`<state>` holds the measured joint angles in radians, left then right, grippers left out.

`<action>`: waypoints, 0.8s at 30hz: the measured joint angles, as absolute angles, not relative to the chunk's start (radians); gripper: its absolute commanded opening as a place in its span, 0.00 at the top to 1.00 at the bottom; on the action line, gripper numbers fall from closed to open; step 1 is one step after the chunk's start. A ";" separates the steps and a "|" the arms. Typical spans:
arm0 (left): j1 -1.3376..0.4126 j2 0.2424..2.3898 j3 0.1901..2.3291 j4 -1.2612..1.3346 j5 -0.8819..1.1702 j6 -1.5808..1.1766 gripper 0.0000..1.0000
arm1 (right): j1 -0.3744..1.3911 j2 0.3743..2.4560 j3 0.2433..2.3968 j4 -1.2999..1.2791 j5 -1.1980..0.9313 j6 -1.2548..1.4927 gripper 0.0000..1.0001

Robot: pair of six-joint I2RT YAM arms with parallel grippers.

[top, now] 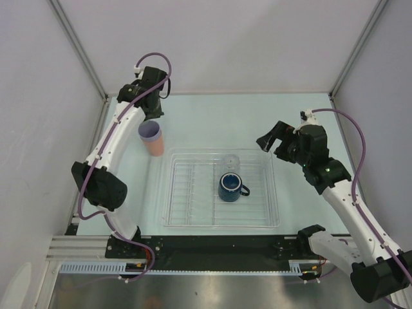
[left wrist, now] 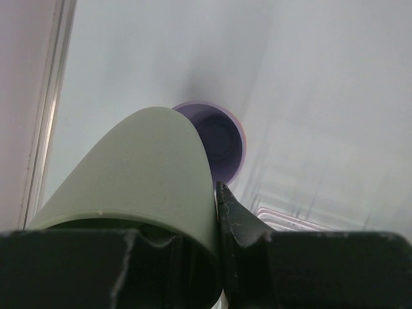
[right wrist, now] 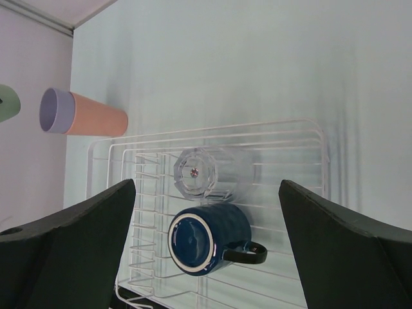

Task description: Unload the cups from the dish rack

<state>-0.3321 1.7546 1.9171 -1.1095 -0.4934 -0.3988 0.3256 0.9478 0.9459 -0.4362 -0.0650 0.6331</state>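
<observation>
My left gripper (top: 153, 111) is shut on the rim of a pale green cup (left wrist: 141, 174) and holds it above a lavender cup (left wrist: 215, 138). The lavender cup (top: 149, 131) is nested in a salmon-pink cup (top: 155, 147) standing on the table left of the dish rack (top: 187, 193). In the rack a dark blue mug (top: 230, 187) sits upside down, with a small clear cup (top: 230, 161) just behind it. My right gripper (top: 270, 138) is open and empty, hovering off the rack's back right corner. In the right wrist view the mug (right wrist: 206, 241) and clear cup (right wrist: 203, 172) lie between its fingers (right wrist: 77, 244).
White walls close in the table on the left, back and right. The rack's left half holds upright wire slots (top: 183, 187). The cup stack (right wrist: 84, 114) stands close to the rack's back left corner.
</observation>
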 measured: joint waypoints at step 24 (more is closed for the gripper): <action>-0.270 1.767 1.697 -0.939 -0.257 -0.389 0.68 | 0.343 1.012 0.916 -0.422 -0.065 0.635 0.02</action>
